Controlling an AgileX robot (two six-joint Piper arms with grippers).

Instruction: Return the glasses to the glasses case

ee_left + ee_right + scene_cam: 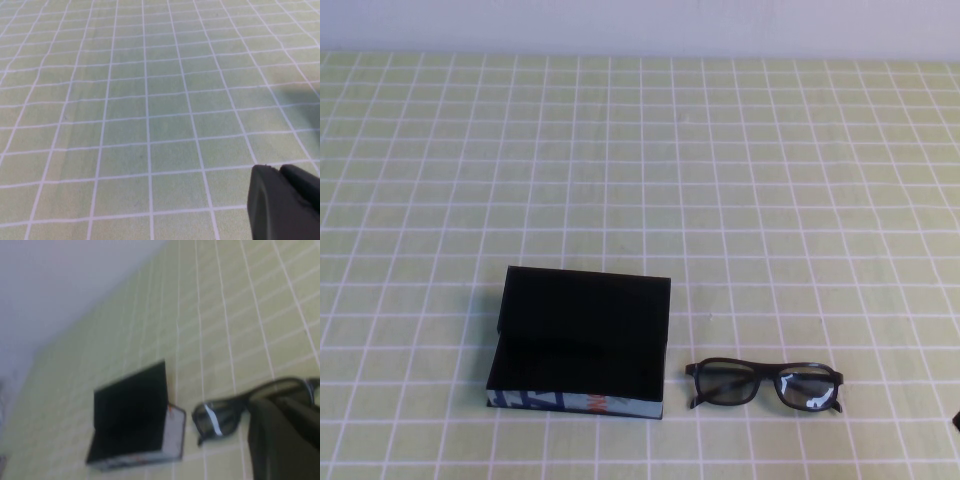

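The glasses case (582,310) lies open near the table's front, left of centre, its lid standing up behind and its blue-white side with an orange mark facing me. Its inside is empty. The black glasses (766,380) lie folded on the cloth just right of the case, apart from it. My right gripper (280,402) hovers well above the table at the front right, shut and empty, close to the glasses' (215,419) right end; the case (132,410) shows beyond them. My left gripper (277,172) is shut and empty over bare cloth, out of the high view.
A green tablecloth with a white grid (640,180) covers the table up to a pale wall at the back. A dark sliver of the right arm (956,422) shows at the high view's right edge.
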